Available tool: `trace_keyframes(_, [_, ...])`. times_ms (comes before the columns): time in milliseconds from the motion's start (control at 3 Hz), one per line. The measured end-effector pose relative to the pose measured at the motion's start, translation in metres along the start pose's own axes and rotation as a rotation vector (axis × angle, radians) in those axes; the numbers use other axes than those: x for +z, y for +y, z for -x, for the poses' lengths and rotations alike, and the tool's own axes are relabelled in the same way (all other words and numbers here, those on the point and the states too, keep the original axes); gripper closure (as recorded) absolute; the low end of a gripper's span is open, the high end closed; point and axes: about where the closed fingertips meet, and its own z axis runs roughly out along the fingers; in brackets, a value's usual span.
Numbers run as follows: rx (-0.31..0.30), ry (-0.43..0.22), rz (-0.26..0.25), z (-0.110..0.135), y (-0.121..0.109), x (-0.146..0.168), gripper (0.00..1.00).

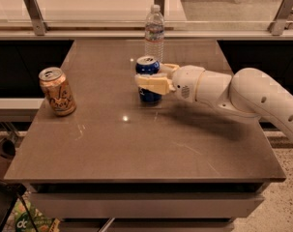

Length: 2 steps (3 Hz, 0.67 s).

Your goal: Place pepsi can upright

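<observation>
Over the table (136,149) — hand (150,76) closed around upright pepsi can (150,96).

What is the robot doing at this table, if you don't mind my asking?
The robot's arm reaches in from the right, and its gripper has its jaws shut on the pepsi can, which is upright near the middle of the table, at or just above the surface. An orange-tan can stands near the left edge, and a water bottle stands behind the pepsi can. The can is not yet released.
</observation>
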Motion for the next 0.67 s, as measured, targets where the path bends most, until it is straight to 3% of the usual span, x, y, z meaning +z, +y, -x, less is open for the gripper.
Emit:
trace_keyframes(333, [0.0,0.0,0.0,0.0022,0.0003,-0.0002,0.83])
trace_keyframes(667, [0.0,0.0,0.0,0.0022,0.0003,-0.0001,0.59])
